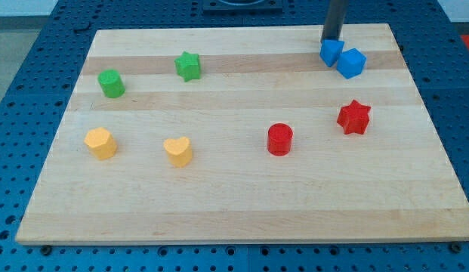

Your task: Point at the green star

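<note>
The green star [188, 66] lies on the wooden board near the view's top, left of centre. My tip [330, 39] stands at the view's top right, far to the right of the star. It is just above and touching, or nearly touching, a blue block [331, 53]. A second blue block, a cube [351, 63], lies right next to the first.
A green cylinder [111, 83] lies left of the star. A yellow block [100, 143] and a yellow heart [178, 151] lie at lower left. A red cylinder [279, 140] and a red star [353, 117] lie at right. The board [242, 211] rests on a blue perforated table.
</note>
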Controlling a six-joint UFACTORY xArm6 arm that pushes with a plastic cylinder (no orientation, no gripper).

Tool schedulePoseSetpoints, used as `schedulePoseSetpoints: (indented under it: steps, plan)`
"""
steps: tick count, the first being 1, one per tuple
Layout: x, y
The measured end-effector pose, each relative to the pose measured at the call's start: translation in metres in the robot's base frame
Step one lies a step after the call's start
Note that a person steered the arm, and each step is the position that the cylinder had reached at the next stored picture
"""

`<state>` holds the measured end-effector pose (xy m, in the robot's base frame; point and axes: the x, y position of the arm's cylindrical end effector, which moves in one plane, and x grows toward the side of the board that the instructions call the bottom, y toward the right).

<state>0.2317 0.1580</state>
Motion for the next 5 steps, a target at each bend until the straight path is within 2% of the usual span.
schedulePoseSetpoints:
  steps: [1,4,5]
  plan:
    - [-0.039,-0.044]
    - [-0.038,-0.195]
    - [-0.008,-0.253]
